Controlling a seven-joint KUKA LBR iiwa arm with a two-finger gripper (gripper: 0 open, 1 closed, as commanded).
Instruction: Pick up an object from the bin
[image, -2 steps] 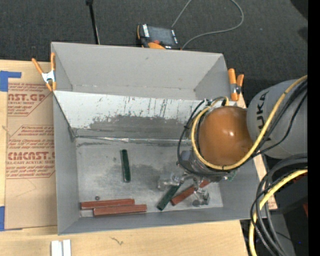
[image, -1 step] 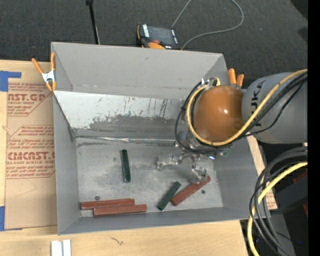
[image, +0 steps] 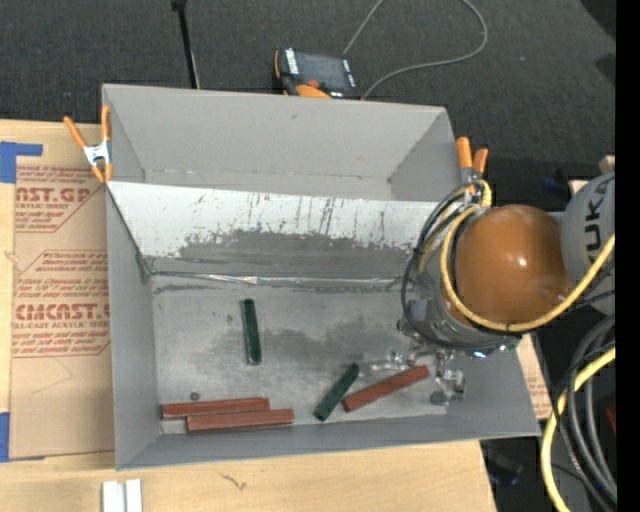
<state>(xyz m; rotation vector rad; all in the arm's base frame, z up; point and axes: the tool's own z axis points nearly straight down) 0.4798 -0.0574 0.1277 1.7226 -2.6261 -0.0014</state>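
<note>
gripper (image: 428, 375) low at bin (image: 130, 330) front right, over right end of red-brown stick (image: 383, 389) | jaws: apart or together, cannot tell | risk: end grip, stick may pivot out; dark green stick (image: 336, 392) just beside may get nudged

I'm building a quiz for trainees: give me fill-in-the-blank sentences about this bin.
1. The gripper is at the view's ____ side of the bin.
2. Along the near wall, at the left, lie ____ reddish-brown sticks side by side.
3. The lone stick left of centre is dark ____.
Missing words: right; two; green.
</note>
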